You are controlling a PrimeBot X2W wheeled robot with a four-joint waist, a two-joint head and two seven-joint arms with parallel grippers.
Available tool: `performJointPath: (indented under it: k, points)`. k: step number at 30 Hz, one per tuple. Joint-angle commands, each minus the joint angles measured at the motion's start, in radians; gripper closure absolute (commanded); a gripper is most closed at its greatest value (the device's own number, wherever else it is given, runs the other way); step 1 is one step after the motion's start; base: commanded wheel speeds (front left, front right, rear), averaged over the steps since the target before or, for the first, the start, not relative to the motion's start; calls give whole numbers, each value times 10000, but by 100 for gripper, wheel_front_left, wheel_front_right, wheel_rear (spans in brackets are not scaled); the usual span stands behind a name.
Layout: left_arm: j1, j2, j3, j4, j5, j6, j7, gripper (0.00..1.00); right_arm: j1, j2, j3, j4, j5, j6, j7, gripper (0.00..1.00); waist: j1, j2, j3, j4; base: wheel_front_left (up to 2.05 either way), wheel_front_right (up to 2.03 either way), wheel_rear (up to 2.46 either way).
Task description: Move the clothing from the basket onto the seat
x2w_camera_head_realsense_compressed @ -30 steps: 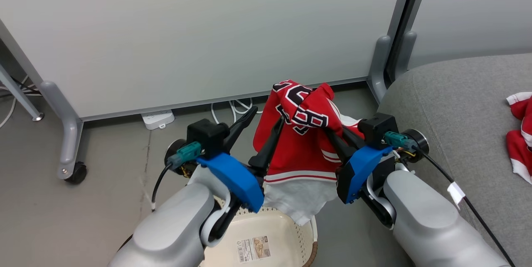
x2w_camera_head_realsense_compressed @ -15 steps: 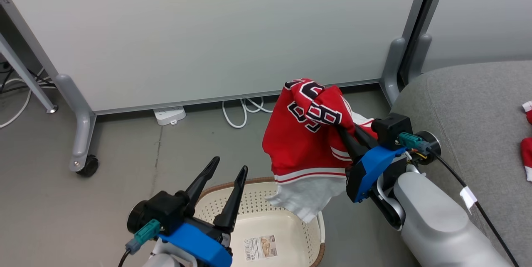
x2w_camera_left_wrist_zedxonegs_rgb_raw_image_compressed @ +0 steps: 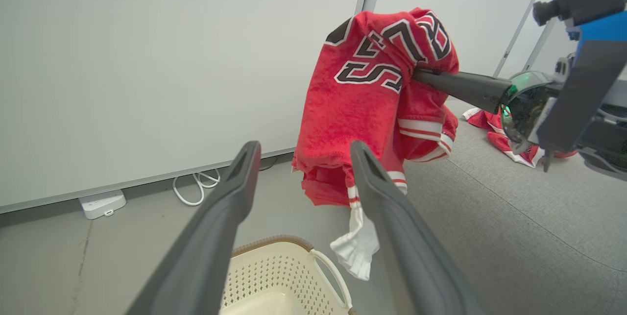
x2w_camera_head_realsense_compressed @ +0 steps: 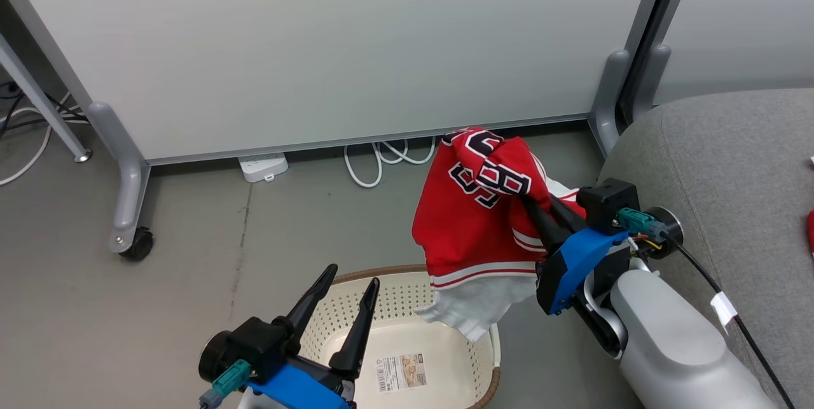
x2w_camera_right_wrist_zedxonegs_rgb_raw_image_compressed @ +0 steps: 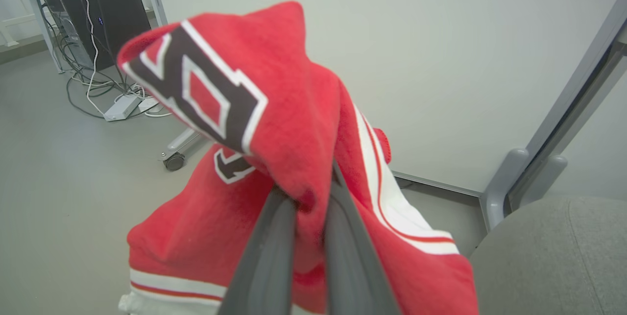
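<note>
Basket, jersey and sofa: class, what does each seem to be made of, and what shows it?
Basket: smooth cream plastic, probably moulded, with rows of holes; brown rim looks woven. Jersey: soft matt fabric, perhaps fleecy; it drapes and folds. Sofa: grey matt upholstery cloth with fine weave.

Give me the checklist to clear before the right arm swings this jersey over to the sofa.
1. The right gripper shut on the jersey: ok.
2. The jersey out of the basket: ok, its white hem hangs above the rim.
3. The left gripper open, apart from the jersey: ok.
4. Nothing left in the basket: cannot tell, part is hidden.
5. Bare room on the sofa: ok, the other red garment lies farther along.
</note>
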Motion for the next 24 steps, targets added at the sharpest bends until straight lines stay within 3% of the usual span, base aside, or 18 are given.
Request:
performJointPath:
  k: [1, 11, 24]
  points:
    - [92, -38, 122, 52, 85, -45, -28, 0, 116, 44, -35, -109, -26, -3, 26, 100, 1, -1, -10, -36, 0, 0, 0]
    - [164, -184, 561, 81, 420, -201, -28, 0, 168, 90, -193, -422, -194, -5, 223, 100, 1, -1, 70, -704, 0, 0, 0]
    - [-51, -237, 800, 141, 770, -250, -29, 0, 353, 122, -339, -649, -329, -3, 296, 100, 1, -1, 415, -3102, 0, 0, 0]
